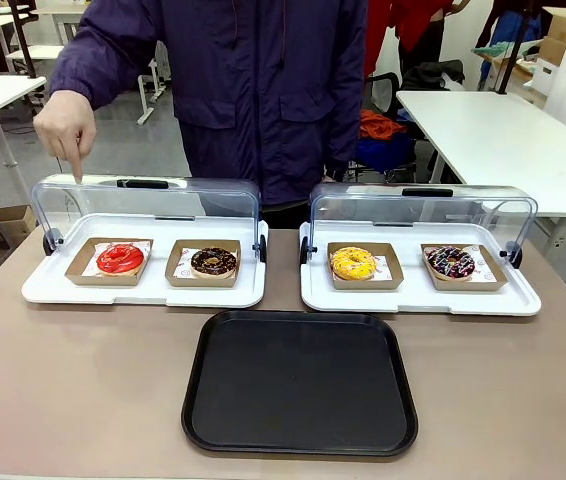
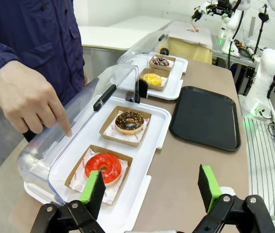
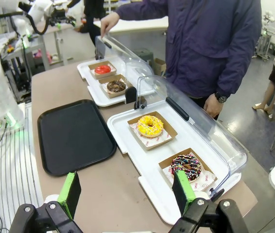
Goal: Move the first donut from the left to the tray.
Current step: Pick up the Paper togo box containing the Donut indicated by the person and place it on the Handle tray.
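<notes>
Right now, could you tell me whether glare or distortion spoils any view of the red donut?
Front view: sharp, evenly lit, red donut clear. Left wrist view: wide-angle bending at edges, glints on its glaze. Right wrist view: far and small, unblurred.

The left gripper (image 2: 152, 187) and right gripper (image 3: 127, 187) are showing black links (image 2: 62, 219), silver screws (image 2: 223, 198) and green pads (image 2: 93, 187), while the person (image 1: 263, 150) is wearing a dark purple jacket (image 1: 253, 90) and a black watch (image 3: 220, 98).

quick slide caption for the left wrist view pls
Open left gripper hovers near the red donut while a person's hand points toward it; black tray lies nearby.
</notes>
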`<state>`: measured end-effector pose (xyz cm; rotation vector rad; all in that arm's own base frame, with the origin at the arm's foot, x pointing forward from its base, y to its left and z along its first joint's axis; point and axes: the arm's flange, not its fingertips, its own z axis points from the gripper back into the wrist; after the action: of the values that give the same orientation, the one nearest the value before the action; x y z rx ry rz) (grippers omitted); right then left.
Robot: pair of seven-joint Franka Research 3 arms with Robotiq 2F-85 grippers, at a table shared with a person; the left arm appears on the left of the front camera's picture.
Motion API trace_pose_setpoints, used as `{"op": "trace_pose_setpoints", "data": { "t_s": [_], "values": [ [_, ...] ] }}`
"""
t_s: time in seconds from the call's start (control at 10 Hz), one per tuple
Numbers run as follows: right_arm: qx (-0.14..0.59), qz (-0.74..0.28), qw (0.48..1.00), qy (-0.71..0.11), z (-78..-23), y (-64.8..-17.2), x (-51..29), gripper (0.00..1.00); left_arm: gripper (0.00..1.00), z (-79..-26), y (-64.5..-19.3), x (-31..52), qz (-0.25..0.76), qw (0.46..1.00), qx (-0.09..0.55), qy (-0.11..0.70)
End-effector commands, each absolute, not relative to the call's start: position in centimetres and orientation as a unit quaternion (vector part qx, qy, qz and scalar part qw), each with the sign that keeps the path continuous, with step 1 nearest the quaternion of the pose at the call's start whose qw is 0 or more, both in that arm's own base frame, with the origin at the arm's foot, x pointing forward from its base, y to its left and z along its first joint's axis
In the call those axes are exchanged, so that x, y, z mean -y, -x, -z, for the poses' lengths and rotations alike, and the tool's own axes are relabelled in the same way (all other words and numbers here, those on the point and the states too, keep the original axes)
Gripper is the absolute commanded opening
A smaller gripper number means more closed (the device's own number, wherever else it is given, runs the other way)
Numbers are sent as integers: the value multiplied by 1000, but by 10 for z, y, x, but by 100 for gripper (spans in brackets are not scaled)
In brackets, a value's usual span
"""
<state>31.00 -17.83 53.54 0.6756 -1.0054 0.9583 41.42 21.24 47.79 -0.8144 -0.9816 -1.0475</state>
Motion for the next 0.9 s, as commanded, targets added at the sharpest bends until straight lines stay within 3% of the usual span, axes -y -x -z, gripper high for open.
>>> {"op": "trace_pose_setpoints", "data": {
  "t_s": [0.0,0.8],
  "values": [
    [469,-439,703,-305,-538,-313,179,100,100,-479,-414,-212,468,676,438,365],
    [469,-439,703,-305,-538,-313,179,100,100,-479,-414,-212,468,676,438,365]
  ]
}}
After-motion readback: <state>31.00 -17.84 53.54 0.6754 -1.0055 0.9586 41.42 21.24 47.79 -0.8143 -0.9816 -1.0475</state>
